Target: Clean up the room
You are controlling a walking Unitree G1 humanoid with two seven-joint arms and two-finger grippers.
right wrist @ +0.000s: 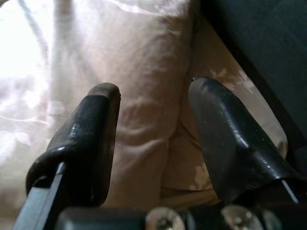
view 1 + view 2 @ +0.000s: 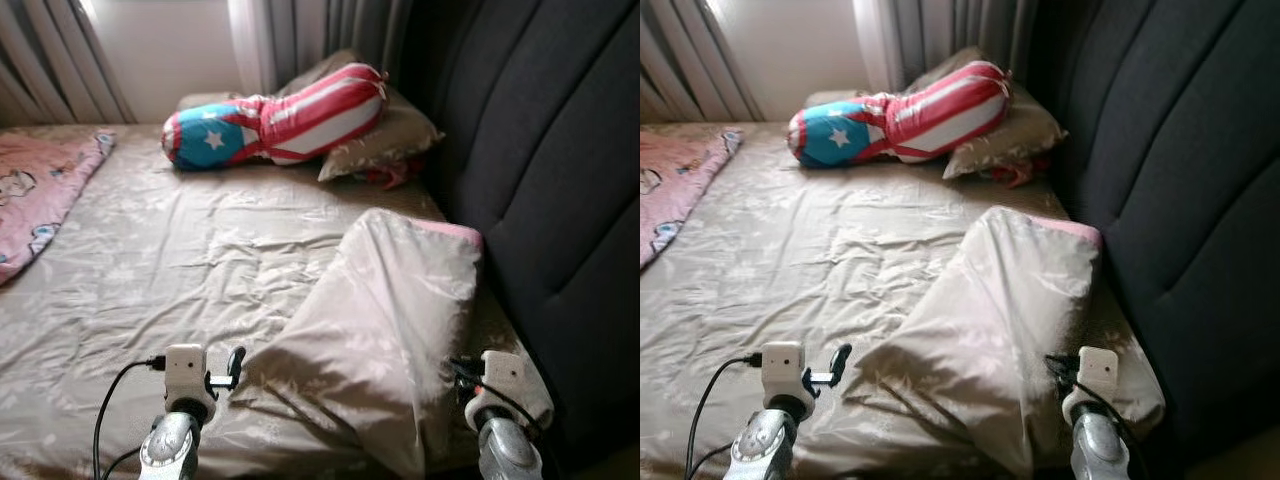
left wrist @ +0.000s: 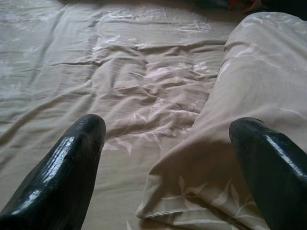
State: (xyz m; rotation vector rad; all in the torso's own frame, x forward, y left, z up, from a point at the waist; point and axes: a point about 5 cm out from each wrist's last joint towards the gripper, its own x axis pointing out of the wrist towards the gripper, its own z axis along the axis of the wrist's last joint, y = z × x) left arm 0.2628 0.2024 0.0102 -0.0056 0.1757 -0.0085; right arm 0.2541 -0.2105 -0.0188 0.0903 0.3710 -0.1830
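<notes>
A large beige pillow (image 2: 385,320) lies on the beige bed sheet (image 2: 190,260), with its far end leaning against the dark headboard (image 2: 560,180). My left gripper (image 3: 168,139) is open well over the sheet at the pillow's near left corner (image 3: 192,191), and nothing is held between its fingers. My right gripper (image 1: 156,96) is open at the pillow's right edge, beside the headboard. A fold of the pillow lies in the gap between its fingers (image 1: 91,129), ungripped. Both wrists show at the bottom of the head views, the left gripper (image 2: 232,368) and the right gripper (image 2: 465,375).
A stars-and-stripes bolster (image 2: 270,125) rests on another beige pillow (image 2: 390,135) at the far end, with something red (image 2: 392,176) under it. A pink blanket (image 2: 35,195) covers the bed's left edge. Curtains (image 2: 60,60) hang behind.
</notes>
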